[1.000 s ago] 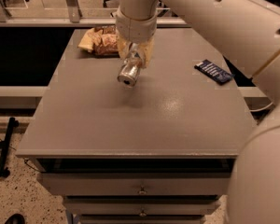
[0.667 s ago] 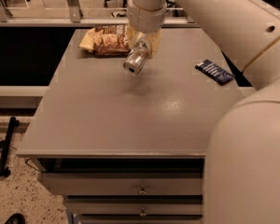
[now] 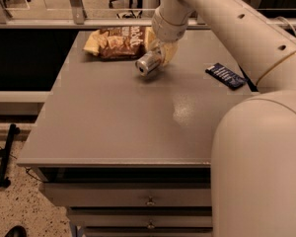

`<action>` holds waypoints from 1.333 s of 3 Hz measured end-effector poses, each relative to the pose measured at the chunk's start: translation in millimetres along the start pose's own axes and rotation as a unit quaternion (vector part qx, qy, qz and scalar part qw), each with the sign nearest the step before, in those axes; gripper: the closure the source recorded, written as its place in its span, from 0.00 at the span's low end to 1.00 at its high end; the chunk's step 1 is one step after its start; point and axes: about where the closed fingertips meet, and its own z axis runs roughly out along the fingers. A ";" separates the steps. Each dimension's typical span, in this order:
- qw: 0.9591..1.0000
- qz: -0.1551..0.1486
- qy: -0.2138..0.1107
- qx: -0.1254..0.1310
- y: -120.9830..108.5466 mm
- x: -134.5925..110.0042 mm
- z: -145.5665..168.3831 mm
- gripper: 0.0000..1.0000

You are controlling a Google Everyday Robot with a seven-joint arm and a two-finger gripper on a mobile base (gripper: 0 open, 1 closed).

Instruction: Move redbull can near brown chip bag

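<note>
Items counted: 1 redbull can, 1 brown chip bag, 1 flat dark blue packet, 1 table, 2 drawer knobs.

Gripper (image 3: 158, 58) sat in upper centre of frame, at end of the pale arm coming in from upper right. Claw was clenched on the redbull can (image 3: 148, 64). Can was tilted, shiny round end facing lower left. Whether it touched the tabletop could not be confirmed.

Brown chip bag (image 3: 117, 42) lay flat at far edge of table (image 3: 113, 127), upper-left of centre. Can was just beside the bag's right end, slightly below it in frame.

Dark blue packet (image 3: 226, 75) lay at right edge of tabletop, well apart from can and bag.

Drawer knobs (image 3: 149, 201) were at bottom centre, one above the other.
</note>
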 end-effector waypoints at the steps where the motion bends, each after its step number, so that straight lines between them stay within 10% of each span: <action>1: 0.999 0.031 0.010 0.027 -8.5 15.6 14.1 1.00; 3: 0.995 0.069 0.036 0.067 -25.3 37.0 20.2 1.00; 4: 0.993 0.088 0.037 0.076 -25.1 41.6 21.4 0.83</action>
